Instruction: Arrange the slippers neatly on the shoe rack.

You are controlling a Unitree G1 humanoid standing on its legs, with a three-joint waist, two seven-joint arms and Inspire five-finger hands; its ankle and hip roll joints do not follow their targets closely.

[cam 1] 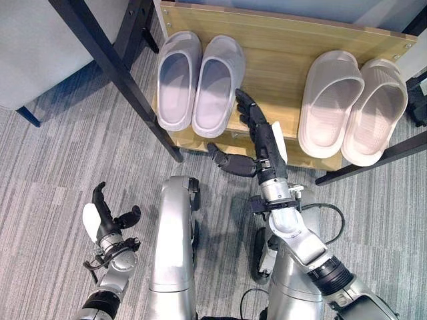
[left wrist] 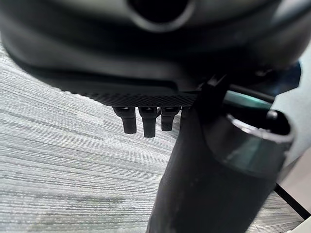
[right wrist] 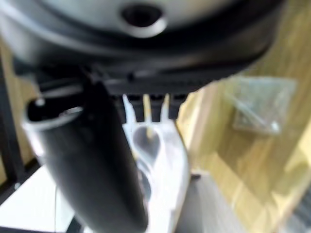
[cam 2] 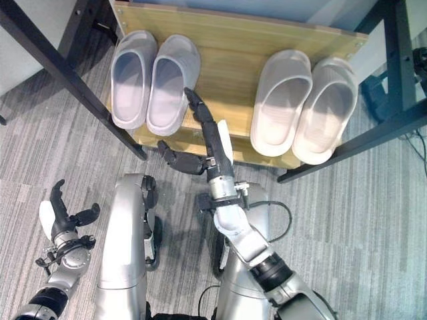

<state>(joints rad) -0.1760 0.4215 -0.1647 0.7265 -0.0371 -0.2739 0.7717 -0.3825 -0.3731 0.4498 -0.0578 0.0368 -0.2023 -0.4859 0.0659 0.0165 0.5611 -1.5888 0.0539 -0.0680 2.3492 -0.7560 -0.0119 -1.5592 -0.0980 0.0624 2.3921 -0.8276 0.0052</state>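
Right hand (cam 1: pixel 257 133): fingers straight, empty, over wooden shoe rack (cam 1: pixel 280 50) front edge. Grey slipper pair (cam 1: pixel 199 80) just left of fingertips; beige slipper pair (cam 1: pixel 350 107) to right. Left hand (cam 1: pixel 107 220): relaxed, empty, above carpet (cam 1: pixel 53 180).

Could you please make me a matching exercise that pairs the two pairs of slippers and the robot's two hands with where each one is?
Column one:
1. pale lilac-grey pair of slippers
2. cream-white pair of slippers
3. left hand
4. right hand

Column two:
A. over the grey carpet, apart from the rack, holding nothing
B. on the wooden shoe rack shelf, toward the robot's right
C. fingers straight, reaching beside the lilac-grey pair at the shelf's front edge
D. on the wooden shelf, toward the robot's left

Pairs: 1-D, 2-B, 3-A, 4-C
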